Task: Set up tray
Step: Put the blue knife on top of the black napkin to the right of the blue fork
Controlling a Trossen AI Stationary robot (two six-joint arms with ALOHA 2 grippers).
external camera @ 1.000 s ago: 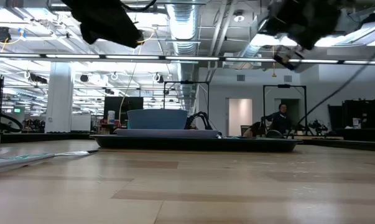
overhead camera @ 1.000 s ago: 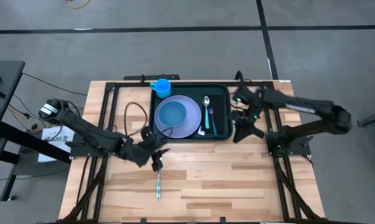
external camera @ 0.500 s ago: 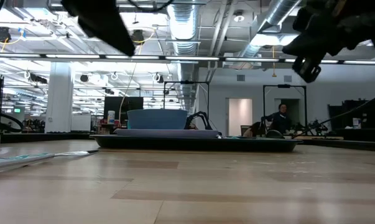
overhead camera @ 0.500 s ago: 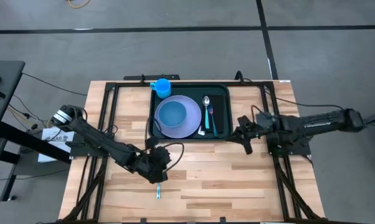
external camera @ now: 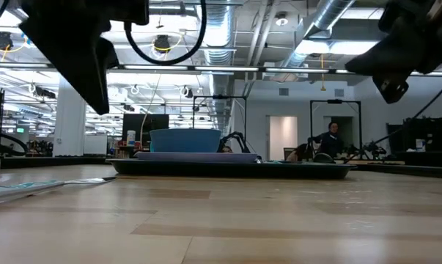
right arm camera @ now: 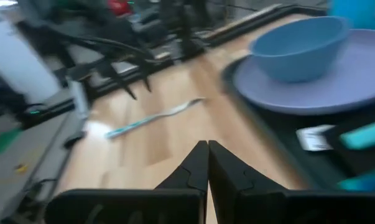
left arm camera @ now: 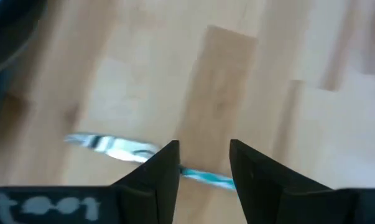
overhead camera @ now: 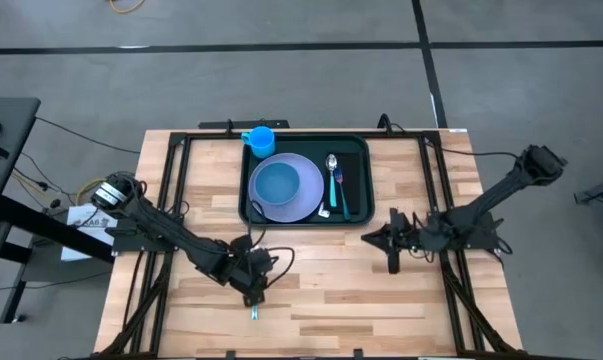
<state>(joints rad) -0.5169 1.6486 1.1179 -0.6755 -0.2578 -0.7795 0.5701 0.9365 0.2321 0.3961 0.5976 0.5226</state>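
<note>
Teal-handled knife (overhead camera: 254, 311) near the worktop (overhead camera: 331, 290) front edge, under left gripper (overhead camera: 253, 292), fingers apart. Right gripper (overhead camera: 393, 258) pinched closed, empty, beside the tray (overhead camera: 356, 180).

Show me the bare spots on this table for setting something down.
Free: the wood between the tray and the right tool, and the near right stretch of the table. Crowded: the tray, filled by plate, bowl and cutlery; and around the knife, under the left tool.
</note>
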